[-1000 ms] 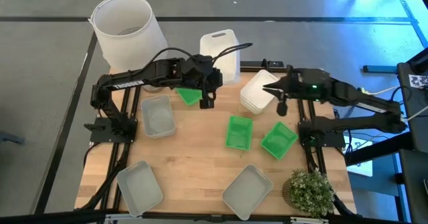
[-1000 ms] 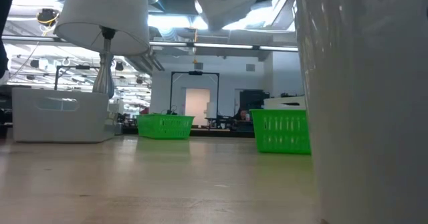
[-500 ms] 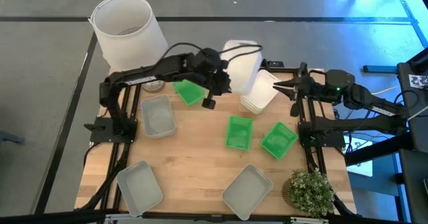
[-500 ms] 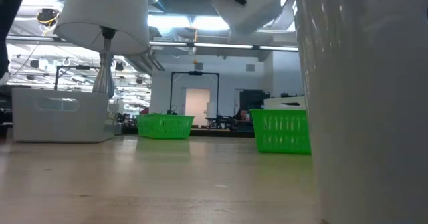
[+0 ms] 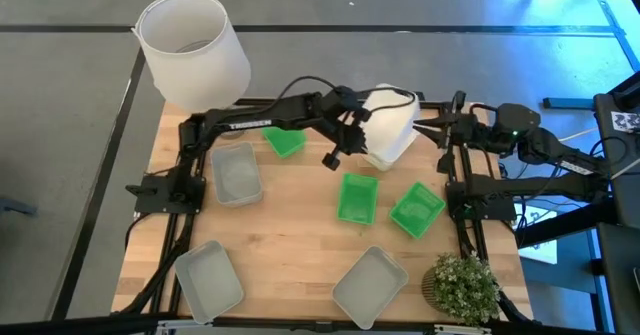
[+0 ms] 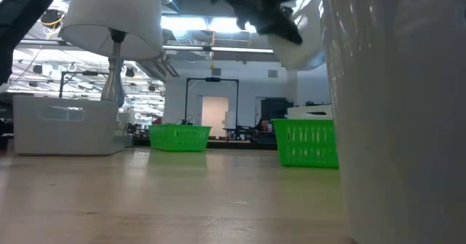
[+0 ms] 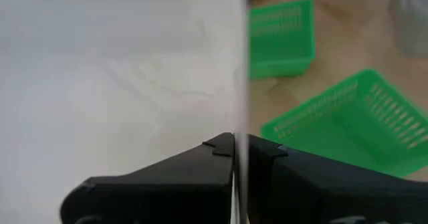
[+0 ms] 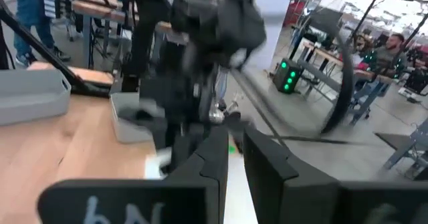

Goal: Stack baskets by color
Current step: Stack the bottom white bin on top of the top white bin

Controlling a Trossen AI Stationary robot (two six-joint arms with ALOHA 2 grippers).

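My left gripper (image 5: 352, 127) is shut on a white basket (image 5: 392, 118) and holds it in the air at the far middle of the table. This basket hangs over a second white basket (image 5: 384, 155) that rests on the table. Three green baskets (image 5: 285, 141) (image 5: 358, 197) (image 5: 417, 208) and three translucent grey baskets (image 5: 237, 172) (image 5: 210, 275) (image 5: 370, 283) sit bottom-down on the wood. My right gripper (image 5: 443, 132) stays at the far right edge, level, a narrow gap between its fingers and nothing in it (image 8: 234, 154). My left gripper pinches the white basket's side wall (image 7: 242, 127) at its rim, one finger on either face of the wall. The fingers come from the table's left, slanting down. The basket (image 6: 302, 33) is lifted clear and tilted, high above the tabletop.
A large white lampshade (image 5: 192, 40) stands at the far left corner. A small potted plant (image 5: 462, 285) sits at the near right corner. Bare wood lies in the near middle between the grey baskets. A person sits in the room beyond (image 8: 391, 50).
My left gripper has carried the white basket toward the table's right edge and downward, rolling its wrist so the basket tipped. The basket now hangs over the second white one. My right gripper has drawn back a little toward the right edge.
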